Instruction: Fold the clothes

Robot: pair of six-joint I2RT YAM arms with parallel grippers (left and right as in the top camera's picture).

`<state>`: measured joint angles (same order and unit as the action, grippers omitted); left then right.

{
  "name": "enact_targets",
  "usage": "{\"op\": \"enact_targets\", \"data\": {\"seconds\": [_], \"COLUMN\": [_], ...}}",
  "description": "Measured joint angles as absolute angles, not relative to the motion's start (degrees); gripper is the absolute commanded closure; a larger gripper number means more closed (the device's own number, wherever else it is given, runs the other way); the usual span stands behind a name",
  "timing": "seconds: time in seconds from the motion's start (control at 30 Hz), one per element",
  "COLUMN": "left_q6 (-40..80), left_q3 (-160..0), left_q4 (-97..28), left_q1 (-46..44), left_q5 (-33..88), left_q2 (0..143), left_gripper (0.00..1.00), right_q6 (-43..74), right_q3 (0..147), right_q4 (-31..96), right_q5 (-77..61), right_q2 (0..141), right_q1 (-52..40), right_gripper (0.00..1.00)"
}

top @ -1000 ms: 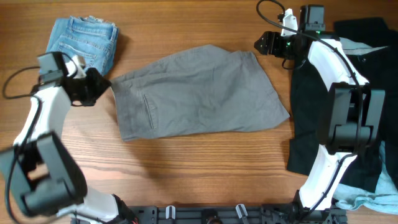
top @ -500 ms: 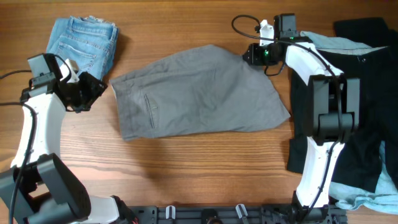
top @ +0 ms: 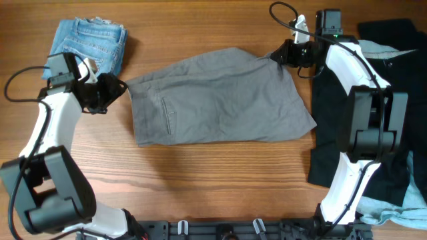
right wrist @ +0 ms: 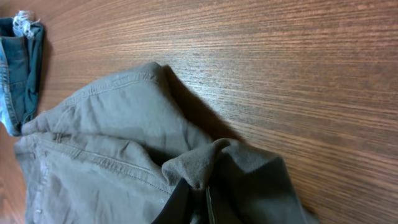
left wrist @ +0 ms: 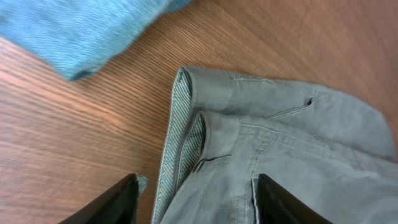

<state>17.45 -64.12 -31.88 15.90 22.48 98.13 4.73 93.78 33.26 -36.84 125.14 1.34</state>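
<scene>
Here, the right gripper (top: 277,56) has its fingers pressed together on the far right corner of the grey shorts (top: 220,100). In the right wrist view a small bunch of grey cloth stands up where the fingers pinch it. From this gripper the shorts spread out toward 7 o'clock in the overhead view, lying mostly flat on the wooden table (top: 200,180), with some soft wrinkles near the held corner.

The left gripper (left wrist: 198,202) is spread apart. It stands at the left edge of the shorts, and the shorts lie from it toward 3 o'clock. In the left wrist view the waistband end, with its lighter inner lining turned outward, lies between the two fingers. I cannot tell if the fingers touch the cloth.

At about 11 o'clock from the left gripper lie the blue denim shorts (top: 90,43), folded, near the far left corner of the table. At about 5 o'clock from the right gripper a black garment (top: 327,133) is spread along the right side. A pale blue piece (top: 393,215) shows under it at the near right corner.
</scene>
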Motion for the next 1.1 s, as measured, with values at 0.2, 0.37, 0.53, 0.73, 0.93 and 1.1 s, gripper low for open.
{"op": "enact_targets", "data": {"seconds": [0.2, 0.37, 0.53, 0.73, 0.93, 1.1], "left_q6": [17.26, 19.84, 21.39, 21.85, 22.92, 23.11], "left_q3": [-64.12, -64.12, -64.14, -64.12, -64.14, -64.14], "left_q4": [-27.66, -20.93, -20.51, -20.49, -20.97, -21.41], "left_q1": [15.03, 14.92, 12.21, 10.98, 14.41, 15.92], "left_q5": [22.33, 23.29, 24.77, 25.36, 28.47, 30.74], "left_q2": [104.79, 105.69, 105.97, 108.97, 107.98, 102.69], "left_gripper": [0.40, 0.60, 0.55, 0.96, 0.96, 0.96], "right_q6": [4.69, 4.69, 4.69, 4.69, 4.84, 6.85], "right_q3": [93.78, 93.76, 93.76, 93.76, 93.36, 93.36], "right_q4": [34.06, 34.06, 34.02, 33.82, 30.72, 25.45], "right_q5": [-38.39, -38.59, -38.59, -38.59, -36.95, -35.44], "right_q2": [124.79, 124.05, 124.05, 124.05, 119.70, 113.47], "right_q1": [1.34, 1.34, 1.34, 1.34, 1.17, 0.05], "right_gripper": [0.96, 0.96, 0.96, 0.96, 0.96, 0.91]}}
